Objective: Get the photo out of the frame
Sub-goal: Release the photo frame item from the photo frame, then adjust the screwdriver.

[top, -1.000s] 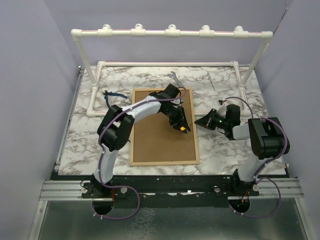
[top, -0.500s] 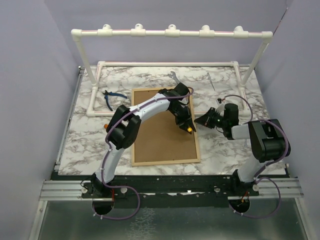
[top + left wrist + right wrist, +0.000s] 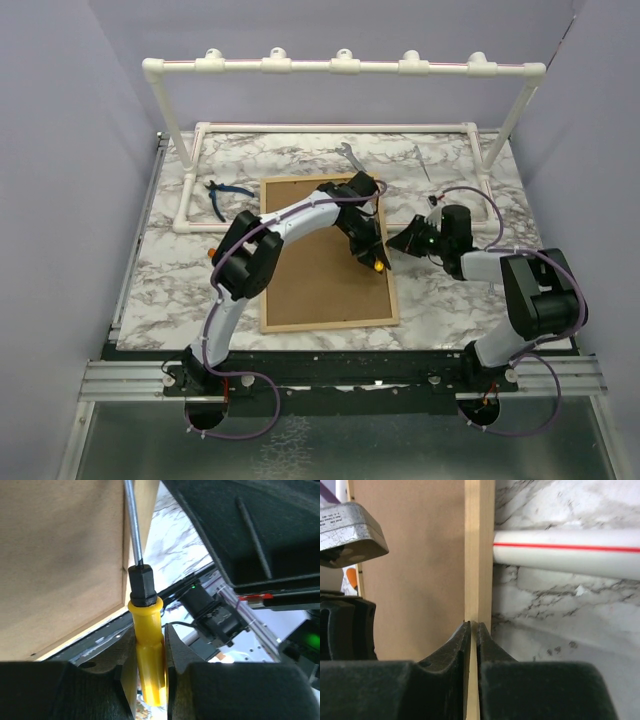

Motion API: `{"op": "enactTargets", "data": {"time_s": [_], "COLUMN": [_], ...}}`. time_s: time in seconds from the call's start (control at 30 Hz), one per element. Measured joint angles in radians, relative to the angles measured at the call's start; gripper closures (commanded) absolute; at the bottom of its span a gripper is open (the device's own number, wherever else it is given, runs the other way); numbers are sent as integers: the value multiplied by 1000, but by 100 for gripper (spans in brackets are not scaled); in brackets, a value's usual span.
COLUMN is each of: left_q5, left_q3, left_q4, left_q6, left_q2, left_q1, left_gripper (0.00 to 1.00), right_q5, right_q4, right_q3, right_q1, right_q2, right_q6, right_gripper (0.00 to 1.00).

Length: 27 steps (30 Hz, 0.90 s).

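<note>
The white-and-grey marbled bench (image 3: pixel 170 270) carries everything. A white PVC pipe rack (image 3: pixel 340 67) stands over its far half, with base pipes lying on the marble along the back and both sides. The left arm reaches across the far right part of the frame and hides that corner from above. The right arm comes in low from the right. Blue-handled pliers (image 3: pixel 222 195) lie on the marble just left of the frame's far corner. A small silvery metal piece (image 3: pixel 352 157) lies just beyond its far edge.

The large rectangular frame of thin light wood (image 3: pixel 310 285) lies flat at the middle of the bench, brown fibreboard back up. Its far end sits between the rack's side pipes. Its front is turned down and cannot be seen.

The left tool (image 3: pixel 149 660) pinches a screwdriver (image 3: pixel 146 625) by its yellow plastic handle. The black collar and steel shaft point out over the fibreboard, close along the inner side of the right wooden rail, and the tip runs out of the wrist view.

The right tool (image 3: pixel 471 630) has its fingers pressed together with only a hairline between them. Its tips are at that same rail, and I cannot tell whether they touch it.
</note>
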Motion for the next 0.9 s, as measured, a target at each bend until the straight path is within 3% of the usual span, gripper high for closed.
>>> {"op": "enactTargets", "data": {"time_s": [0.17, 0.37, 0.5, 0.6, 0.73, 0.9], "left_q5": [-5, -4, -3, 7, 24, 80], "left_q3": [-196, -423, -500, -542, -584, -621], "left_q4": [72, 111, 119, 127, 133, 193], "left_q6": [109, 258, 331, 389, 474, 550], "left_q2": [-119, -347, -462, -529, -602, -684], "left_q1": [16, 53, 68, 76, 86, 94], "left_gripper": [100, 100, 100, 100, 100, 100], "right_q5": [-4, -17, -51, -119, -241, -402], "right_q4": [-99, -151, -190, -210, -203, -142], "right_q3": [-5, -6, -2, -2, -1, -1], "right_q1": [42, 68, 65, 65, 65, 65], "right_q2": [-97, -243, -291, -317, -368, -410], "right_q6": [2, -18, -28, -20, -1, 76], "right_gripper": [66, 51, 22, 8, 0, 4]}}
